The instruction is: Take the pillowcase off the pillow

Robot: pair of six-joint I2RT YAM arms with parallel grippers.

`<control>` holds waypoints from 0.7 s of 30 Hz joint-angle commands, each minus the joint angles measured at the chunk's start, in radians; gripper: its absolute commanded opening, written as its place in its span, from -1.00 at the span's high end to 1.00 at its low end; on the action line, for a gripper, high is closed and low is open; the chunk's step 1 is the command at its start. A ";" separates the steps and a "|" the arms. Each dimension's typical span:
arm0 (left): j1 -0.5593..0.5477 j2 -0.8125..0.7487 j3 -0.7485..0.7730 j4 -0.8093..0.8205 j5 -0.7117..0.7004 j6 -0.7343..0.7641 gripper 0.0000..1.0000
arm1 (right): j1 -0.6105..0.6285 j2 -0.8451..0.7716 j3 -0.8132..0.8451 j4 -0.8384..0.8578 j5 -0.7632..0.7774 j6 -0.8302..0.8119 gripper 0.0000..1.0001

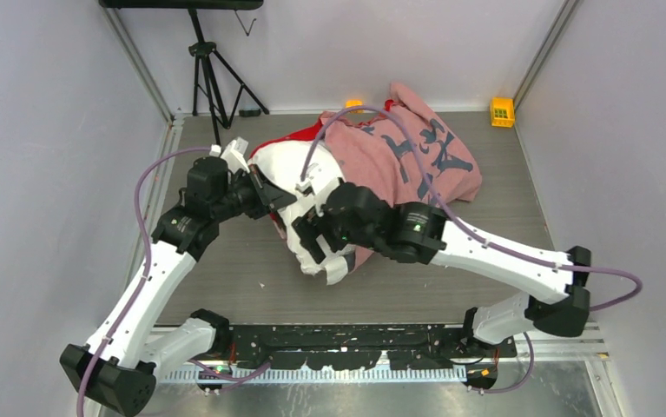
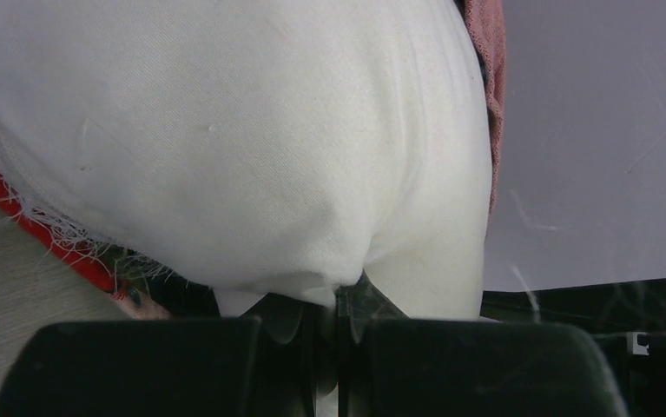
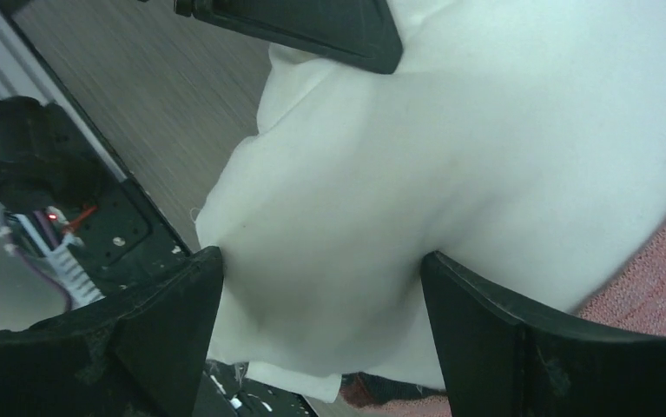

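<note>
Top external view, centre: pillow (image 1: 284,163), white, near end bared. Pillowcase (image 1: 416,152), pink side out, is bunched over the pillow's upper-right end.
Left gripper (image 2: 338,306): fingers together, pinching a fold of pillow fabric.
Right gripper (image 3: 320,265): fingers apart, straddling a bare white corner and gripping nothing.
Remaining: draw the cover off the far end. Perhaps half is left, though the arms hide part of it.
</note>
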 commanded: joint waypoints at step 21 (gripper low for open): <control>0.028 -0.165 -0.001 -0.036 -0.301 0.002 -0.65 | -0.024 0.051 0.044 0.054 0.490 0.029 0.99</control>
